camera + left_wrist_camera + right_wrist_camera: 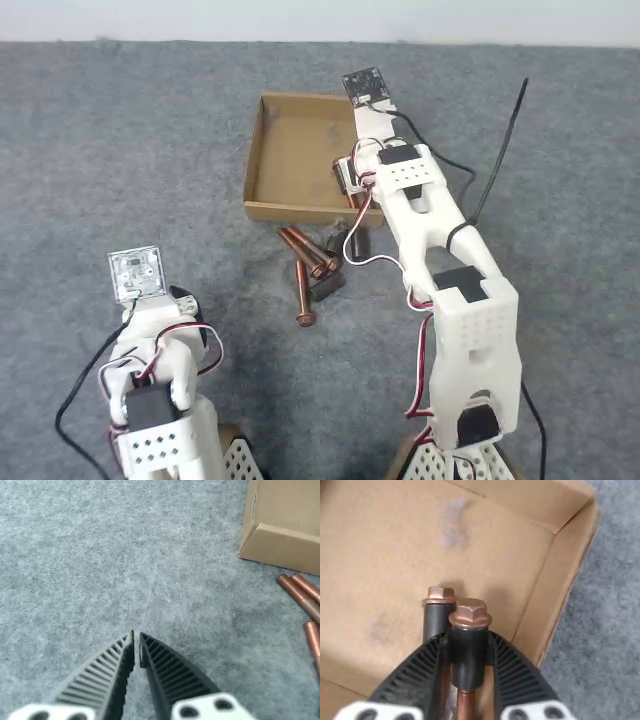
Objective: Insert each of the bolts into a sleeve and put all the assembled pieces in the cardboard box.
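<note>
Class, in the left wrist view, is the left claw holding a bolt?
No, the left claw is shut on nothing, and the bolts lie apart on the carpet.

High view: fixed above the near side, looking steeply down over the grey carpet (120, 150), both arms and the cardboard box (300, 212) at the far middle.

Left wrist view: mounted behind the left gripper (136, 636), low at the near left, facing far and right. Shares the box corner and loose bolts (300, 592) with the high view.

Right wrist view: set behind the right gripper (467, 636), very close on its sleeved bolt (470, 612), aimed into the box.
</note>
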